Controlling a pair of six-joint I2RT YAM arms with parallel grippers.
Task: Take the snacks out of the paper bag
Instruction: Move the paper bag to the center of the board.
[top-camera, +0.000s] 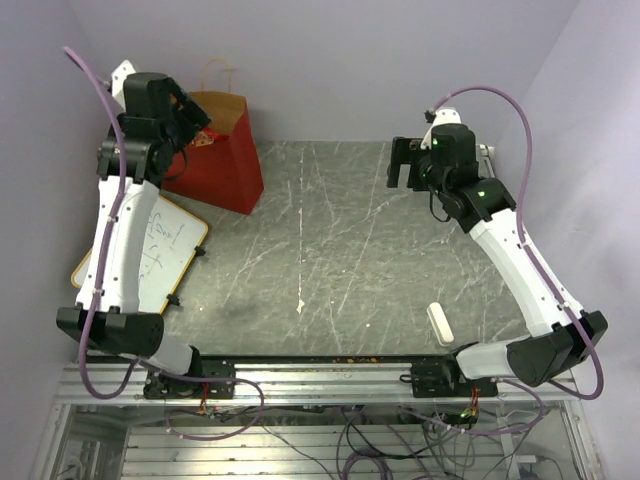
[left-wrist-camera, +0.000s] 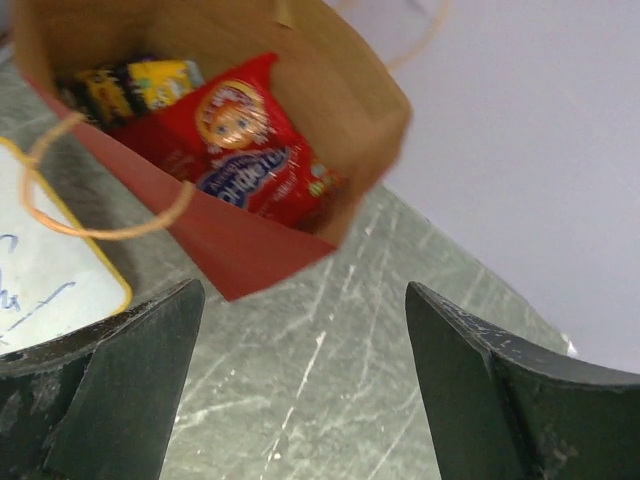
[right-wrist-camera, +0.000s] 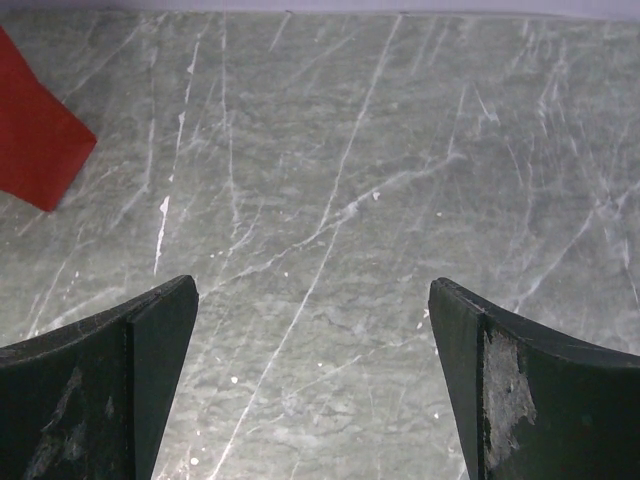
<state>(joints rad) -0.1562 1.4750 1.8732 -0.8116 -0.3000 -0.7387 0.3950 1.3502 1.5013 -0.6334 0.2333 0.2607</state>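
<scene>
The red paper bag (top-camera: 225, 160) stands at the table's far left, its tan handle by the back wall. In the left wrist view its brown inside (left-wrist-camera: 340, 80) shows from above, with a large red crinkly packet (left-wrist-camera: 250, 150) with a blue logo and small yellow and dark candy wrappers (left-wrist-camera: 140, 85) beside it. My left gripper (top-camera: 190, 125) hovers near the bag's mouth, open (left-wrist-camera: 302, 290), with only tabletop between its fingers. My right gripper (top-camera: 405, 165) hangs open (right-wrist-camera: 312, 285) over bare table at the far right, with a corner of the bag (right-wrist-camera: 35, 140) off to its left.
A yellow-framed whiteboard (top-camera: 160, 250) lies flat in front of the bag, under the left arm, its corner (left-wrist-camera: 40, 270) clear of the bag's front handle loop (left-wrist-camera: 60, 200). A small white oblong block (top-camera: 439, 323) lies near the right arm's base. Purple walls enclose the back and sides.
</scene>
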